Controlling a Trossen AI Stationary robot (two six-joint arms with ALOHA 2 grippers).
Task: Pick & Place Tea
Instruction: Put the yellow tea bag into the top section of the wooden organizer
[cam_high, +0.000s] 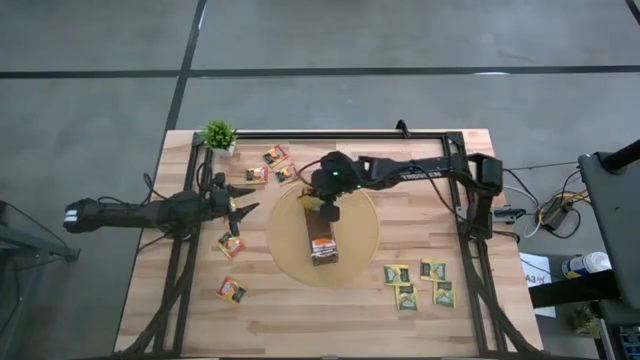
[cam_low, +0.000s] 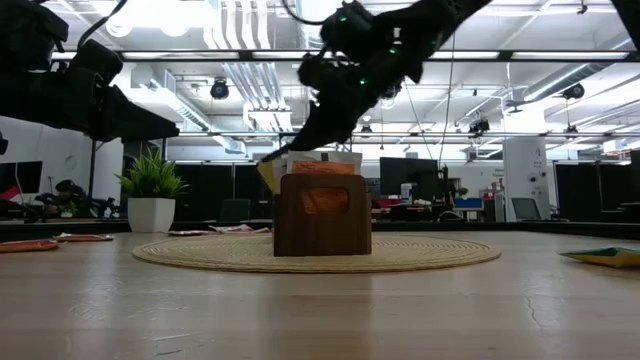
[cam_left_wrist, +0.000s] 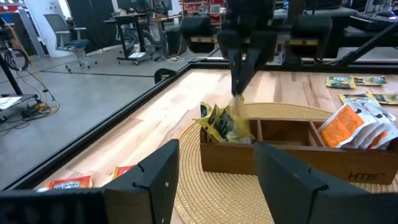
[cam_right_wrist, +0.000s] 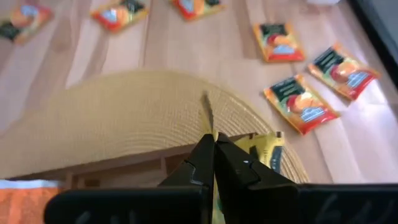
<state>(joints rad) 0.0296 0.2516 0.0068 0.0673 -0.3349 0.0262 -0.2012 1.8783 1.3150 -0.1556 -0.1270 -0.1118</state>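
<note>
Yellow sachet at box end compartment — right claw pinching it.

The yellow sachet (cam_left_wrist: 225, 122), light, thin and crumpling, best held by its top edge, hangs into the wooden box (cam_left_wrist: 292, 152); right claw (cam_right_wrist: 213, 144) pressed on it — left claw (cam_left_wrist: 214, 180) spread, waiting beside the mat (cam_high: 365, 235).

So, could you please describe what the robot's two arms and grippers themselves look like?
Both arms are dark, nearly black, slim and jointed. The right arm has a green light near its wrist and loose black cables at its base. The left arm has a pale band near its base. The left gripper has two broad, flat, matte dark fingers; the right gripper has dark fingers tapering to a point.
</note>
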